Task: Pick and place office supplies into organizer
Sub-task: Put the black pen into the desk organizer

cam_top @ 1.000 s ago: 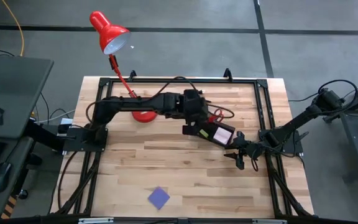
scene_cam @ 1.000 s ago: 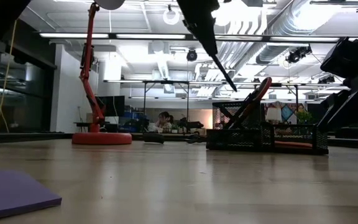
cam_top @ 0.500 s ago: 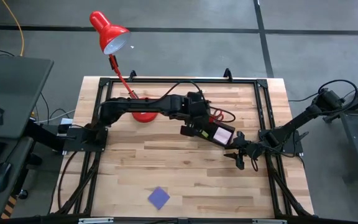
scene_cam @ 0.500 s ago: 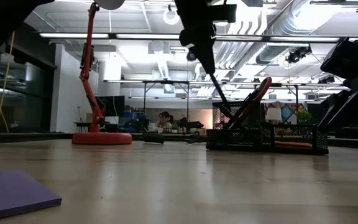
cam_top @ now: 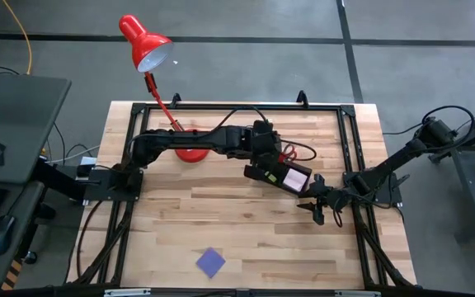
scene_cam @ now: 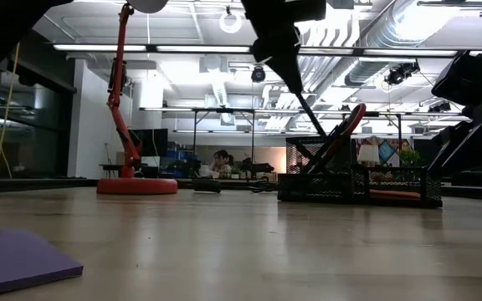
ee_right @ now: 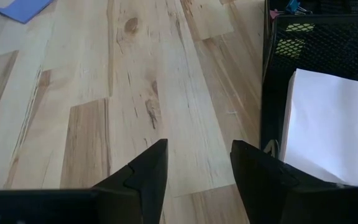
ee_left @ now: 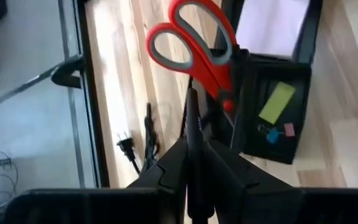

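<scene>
Left gripper (ee_left: 191,163) clamped on pen (ee_left: 192,127), above organizer (cam_top: 279,174); scissors (ee_left: 194,43) inside. Right gripper (ee_right: 194,163) fingers apart, at organizer's 4 o'clock.

Wide bare table (cam_top: 246,227) lies open in front, broken only by the blue-purple note pad (cam_top: 211,262) near the front edge. Around the organizer (cam_top: 280,176) it's crowded: the left gripper (cam_top: 258,172) above it, the right gripper (cam_top: 314,208) just beside, scissors (ee_left: 197,46) sticking up, lamp base (cam_top: 191,152) off to the left.
</scene>
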`<state>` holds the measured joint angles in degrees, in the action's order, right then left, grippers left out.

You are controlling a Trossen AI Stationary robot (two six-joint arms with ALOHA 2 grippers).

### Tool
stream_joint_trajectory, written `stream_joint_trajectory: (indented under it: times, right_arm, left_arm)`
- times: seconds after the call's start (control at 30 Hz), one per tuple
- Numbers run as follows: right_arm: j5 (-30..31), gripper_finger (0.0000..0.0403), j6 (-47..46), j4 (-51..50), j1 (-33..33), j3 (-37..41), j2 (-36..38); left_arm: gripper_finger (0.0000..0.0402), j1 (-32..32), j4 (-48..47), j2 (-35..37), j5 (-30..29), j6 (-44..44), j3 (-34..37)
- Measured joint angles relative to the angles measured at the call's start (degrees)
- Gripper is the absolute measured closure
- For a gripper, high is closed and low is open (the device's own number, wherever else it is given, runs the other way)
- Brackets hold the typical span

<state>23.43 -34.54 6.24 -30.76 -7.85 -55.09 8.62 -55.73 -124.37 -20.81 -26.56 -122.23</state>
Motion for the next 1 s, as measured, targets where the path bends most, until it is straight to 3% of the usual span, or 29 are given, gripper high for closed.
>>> stream_joint_trajectory:
  times: [0.27,0.5,0.77,1.0]
  right_arm:
    - [0.0,0.0235,0.0,0.0,0.0,0.0,0.0]
    - [0.0,0.0235,0.0,0.0,0.0,0.0,0.0]
    - [0.0,0.0235,0.0,0.0,0.0,0.0,0.0]
    - [0.0,0.0237,0.0,0.0,0.0,0.0,0.0]
  left_arm:
    - [0.0355,0.0,0.5,0.1,3.1,-0.7,0.0]
    - [0.0346,0.0,-3.2,0.1,-1.1,-0.8,0.0]
    - [0.0234,0.0,-3.3,0.1,-2.7,1.5,0.0]
    - [0.0163,0.0,-11.3,0.1,-10.6,7.4,0.0]
